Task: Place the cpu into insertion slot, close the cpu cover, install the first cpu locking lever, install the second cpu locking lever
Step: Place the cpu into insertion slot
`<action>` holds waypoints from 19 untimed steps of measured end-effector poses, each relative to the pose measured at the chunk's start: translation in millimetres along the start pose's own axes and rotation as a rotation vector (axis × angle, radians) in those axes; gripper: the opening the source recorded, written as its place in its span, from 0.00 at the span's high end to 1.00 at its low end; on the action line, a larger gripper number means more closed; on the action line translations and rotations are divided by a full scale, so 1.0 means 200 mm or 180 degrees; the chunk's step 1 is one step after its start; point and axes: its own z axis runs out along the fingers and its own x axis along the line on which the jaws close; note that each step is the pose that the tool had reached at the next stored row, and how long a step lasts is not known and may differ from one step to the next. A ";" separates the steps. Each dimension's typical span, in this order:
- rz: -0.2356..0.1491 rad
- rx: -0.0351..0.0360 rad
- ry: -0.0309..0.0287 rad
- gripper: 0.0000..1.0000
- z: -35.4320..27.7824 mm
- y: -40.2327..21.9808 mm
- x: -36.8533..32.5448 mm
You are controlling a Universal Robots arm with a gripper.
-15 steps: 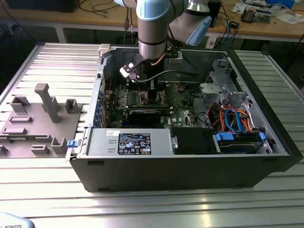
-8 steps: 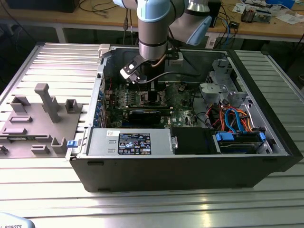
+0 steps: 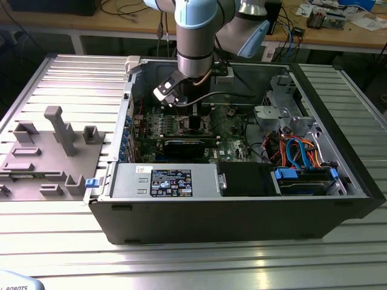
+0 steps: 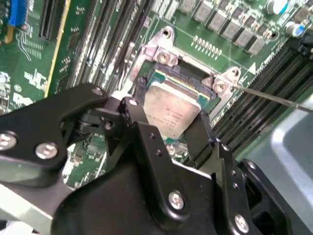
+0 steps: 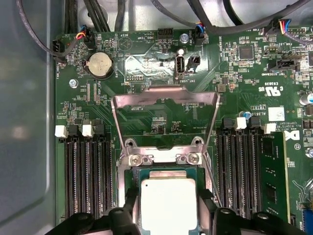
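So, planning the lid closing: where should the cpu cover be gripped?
Probably the free crossbar of the cpu cover, farthest from its hinge by the cpu. The frame is swung open, so approach from that free end and pinch the bar across its flat faces.

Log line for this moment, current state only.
claw: shut on cpu | cpu: at insertion slot | cpu cover: open

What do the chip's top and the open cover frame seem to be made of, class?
Chip: likely a metal top, matte silver-grey, with a dull even sheen. Cover frame: apparently thin stamped steel, brighter silvery finish with streaky glints.
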 end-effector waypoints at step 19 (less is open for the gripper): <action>-0.0134 0.0002 0.0007 0.38 0.000 -0.003 0.012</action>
